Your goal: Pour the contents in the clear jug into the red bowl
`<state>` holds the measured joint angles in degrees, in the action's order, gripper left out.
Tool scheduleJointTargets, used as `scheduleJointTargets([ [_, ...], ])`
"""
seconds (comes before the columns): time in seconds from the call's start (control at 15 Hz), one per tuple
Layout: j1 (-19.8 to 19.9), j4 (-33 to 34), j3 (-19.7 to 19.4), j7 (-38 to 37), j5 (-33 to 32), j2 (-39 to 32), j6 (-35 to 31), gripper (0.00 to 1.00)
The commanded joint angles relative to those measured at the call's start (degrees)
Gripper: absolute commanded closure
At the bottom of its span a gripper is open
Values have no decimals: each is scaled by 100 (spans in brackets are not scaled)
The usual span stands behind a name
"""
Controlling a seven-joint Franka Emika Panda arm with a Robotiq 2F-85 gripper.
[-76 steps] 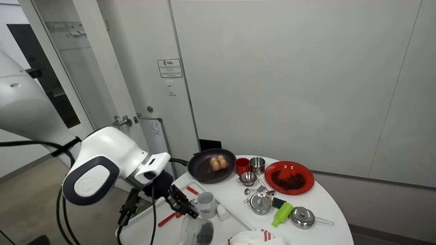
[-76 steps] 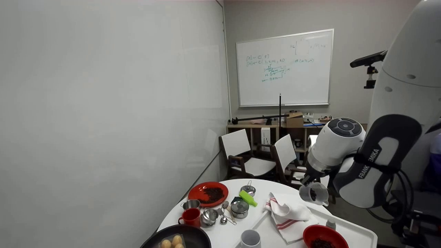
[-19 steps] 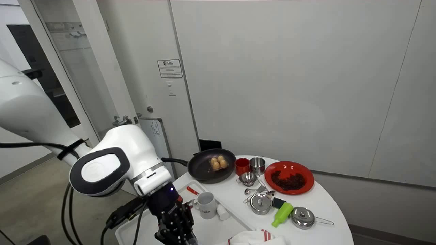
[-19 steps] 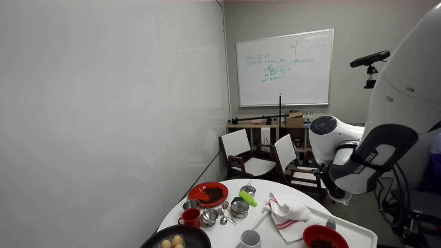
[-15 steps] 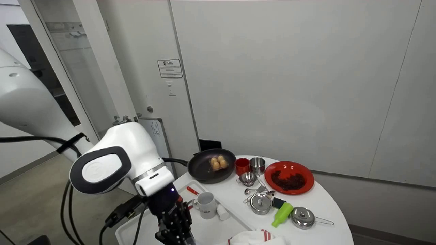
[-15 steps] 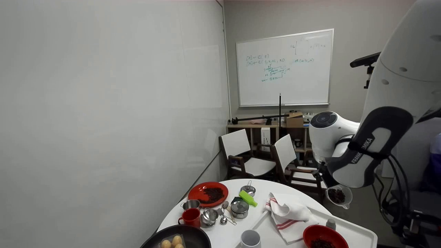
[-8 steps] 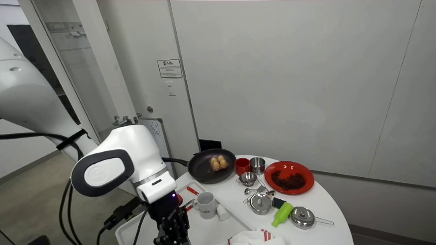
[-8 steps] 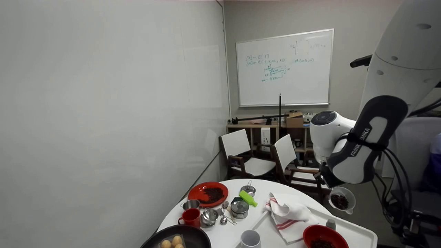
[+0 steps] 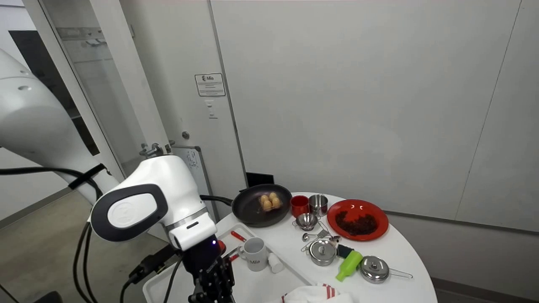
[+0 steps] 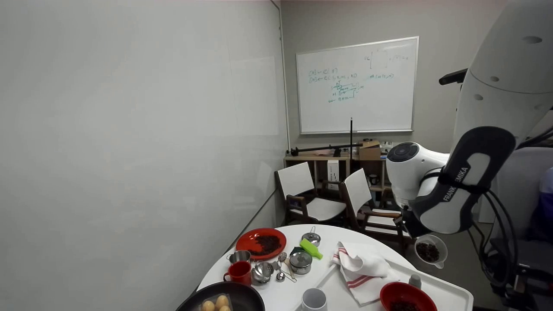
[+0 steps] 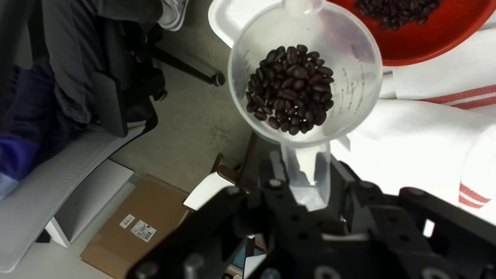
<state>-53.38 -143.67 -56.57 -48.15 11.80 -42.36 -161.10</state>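
The clear jug (image 11: 350, 102) holds dark beans; its mouth is open to the wrist camera. My gripper (image 11: 307, 170) is shut on its handle. In an exterior view the jug (image 10: 441, 248) hangs from the gripper (image 10: 412, 226) by the table's edge, its mouth leaning towards that camera. In another exterior view my gripper (image 9: 212, 288) reaches the bottom edge and the jug is out of frame. A wide shallow red bowl (image 9: 358, 206) with dark beans lies at the table's far side. A smaller, deeper red bowl (image 10: 391, 293), also with beans, stands on the tray; it shows beside the jug (image 11: 445, 42).
The white tray (image 10: 458, 293) carries a grey mug (image 9: 254, 254) and red-handled tools (image 9: 238, 235). A striped towel (image 10: 363, 276) lies over its edge. A black pan (image 9: 248, 210) with eggs, metal pots (image 10: 301, 262) and a green bottle (image 9: 349, 266) stand around. A person sits nearby (image 11: 77, 58).
Since about five seconds ago, my gripper has carried the jug away from the table's middle, rightwards in an exterior view, and turned it. In the last half second it has barely moved.
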Motion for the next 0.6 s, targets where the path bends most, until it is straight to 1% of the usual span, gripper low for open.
scheduleJointTargets([
  [0.0, 87, 9, 41, -131, -190, 56, -16, 92],
  [0.07, 109, 22, 43, -146, -190, 48, 25, 92],
  [0.2, -399, 64, -326, -785, -186, -603, 111, 92],
  [0.33, -668, 57, -501, -1184, -194, -916, 129, 93],
  [0.53, -1091, 77, -690, -1742, -174, -1454, 375, 92],
])
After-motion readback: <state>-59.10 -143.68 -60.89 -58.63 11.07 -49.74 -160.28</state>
